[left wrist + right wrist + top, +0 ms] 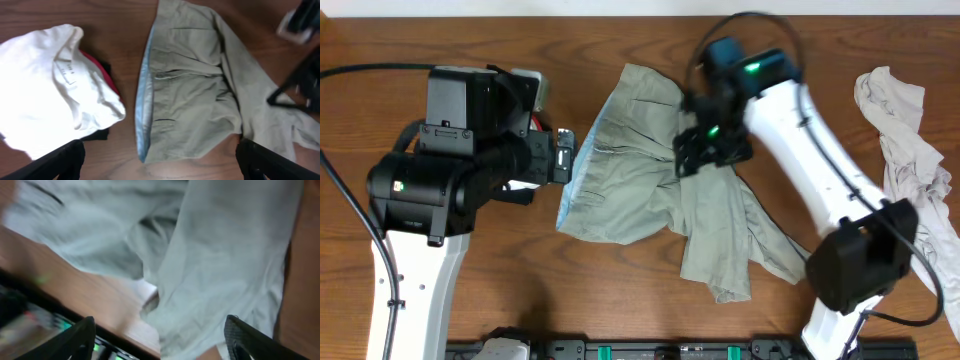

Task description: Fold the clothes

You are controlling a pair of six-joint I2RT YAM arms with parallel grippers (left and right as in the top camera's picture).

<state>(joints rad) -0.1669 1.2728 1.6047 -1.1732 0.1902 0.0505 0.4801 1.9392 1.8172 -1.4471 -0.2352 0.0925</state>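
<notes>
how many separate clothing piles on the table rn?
3. Khaki trousers mid-table; cream garment at the right edge; white/red/black bundle beneath the left arm, seen from the left wrist camera. That bundle may hold several garments; more may hide under the arms.

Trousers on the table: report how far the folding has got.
Done: little; the trousers lie partly doubled over, legs rumpled. In hand: nothing gripped; right fingers stand open above the trousers, left fingers open near the waistband. To do: flatten and fold them, then the crumpled cream garment and the white bundle.
</notes>
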